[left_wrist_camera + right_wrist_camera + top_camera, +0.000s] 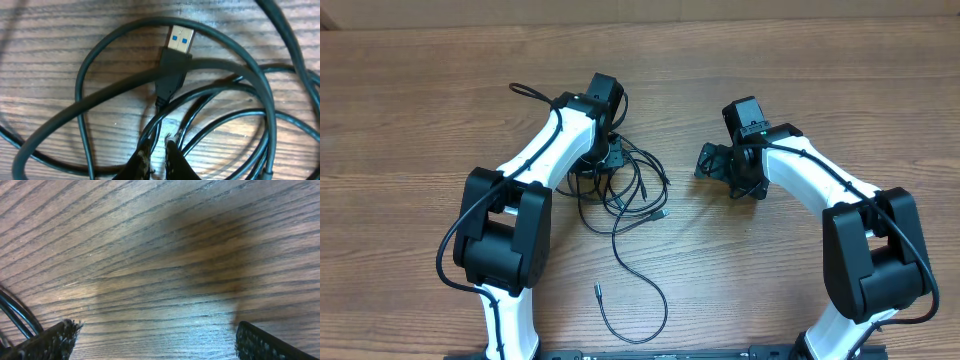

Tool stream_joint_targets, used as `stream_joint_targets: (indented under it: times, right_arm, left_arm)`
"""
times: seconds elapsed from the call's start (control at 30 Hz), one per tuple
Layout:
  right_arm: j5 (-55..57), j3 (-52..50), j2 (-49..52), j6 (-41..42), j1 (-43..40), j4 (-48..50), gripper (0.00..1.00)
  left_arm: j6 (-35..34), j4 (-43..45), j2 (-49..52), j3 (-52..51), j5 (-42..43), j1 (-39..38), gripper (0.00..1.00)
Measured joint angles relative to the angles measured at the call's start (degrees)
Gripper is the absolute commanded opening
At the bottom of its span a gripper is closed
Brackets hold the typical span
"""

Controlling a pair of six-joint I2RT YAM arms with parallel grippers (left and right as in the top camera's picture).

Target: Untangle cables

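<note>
Left claw (158, 152) low, slightly open over cables (625, 185)

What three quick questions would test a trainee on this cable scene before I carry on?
1. True or false: the right gripper is open over bare wooden table.
2. In the left wrist view, the USB-A plug has an insert that is: A red, B blue, C white.
3. Which gripper sits at the cable tangle?

Key: 1 true; 2 B; 3 left gripper.
</note>
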Motion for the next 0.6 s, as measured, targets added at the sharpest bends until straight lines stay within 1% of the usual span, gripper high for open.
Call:
stream_joint_targets:
  times: [0.17, 0.33, 0.6]
  right_arm:
    - [0.00, 0.00, 0.00, -0.02, 0.00, 0.04, 1.00]
    - [0.02, 0.00, 0.00, -0.04, 0.00, 0.02, 1.00]
    - [0.00, 0.00, 0.00, -0.04, 0.00, 0.02, 1.00]
  left_arm:
    - [-0.17, 2.56, 0.00, -0.04, -0.07, -0.02, 0.12]
    - [-0.20, 3.28, 0.00, -0.09, -0.26, -0.83, 0.09]
    - [-0.17, 4.68, 0.00, -0.13, -0.48, -2.67, 0.09]
